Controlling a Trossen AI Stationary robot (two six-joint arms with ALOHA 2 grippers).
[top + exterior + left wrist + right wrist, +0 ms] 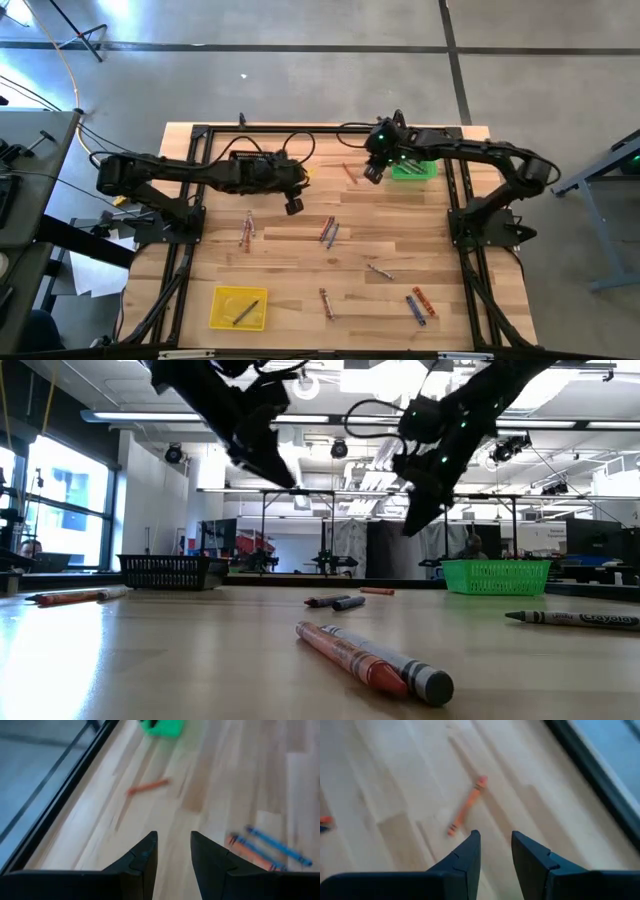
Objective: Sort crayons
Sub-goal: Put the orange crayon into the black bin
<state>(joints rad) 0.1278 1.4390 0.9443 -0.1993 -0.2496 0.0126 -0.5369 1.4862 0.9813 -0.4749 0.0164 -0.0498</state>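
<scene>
I have both arms up off the pale wooden worktop [300, 270], neither carrying anything. My left gripper [293, 206] hangs above the boards near the middle of the worktop; in its wrist view its jaws stand a little apart with bare wood showing in the gap. My right gripper [374, 173] hovers at the far side, just beside the small green mesh basket [418, 170], and its jaws are likewise slightly apart and empty.

The short wax crayons are scattered loose. A lone orange crayon [349, 173] lies on the far boards between the two grippers, touching neither; it shows ahead of the right fingers [465, 857] in the right wrist view. One red and two blue crayons [328, 232] lie side by side near the centre. A further three rest to the left of them, one grey crayon [379, 270] sits right of centre, and a blue and orange pair [418, 303] lies at the near right. A flat yellow tray [225, 320] at the near left holds one dark crayon [246, 312].
</scene>
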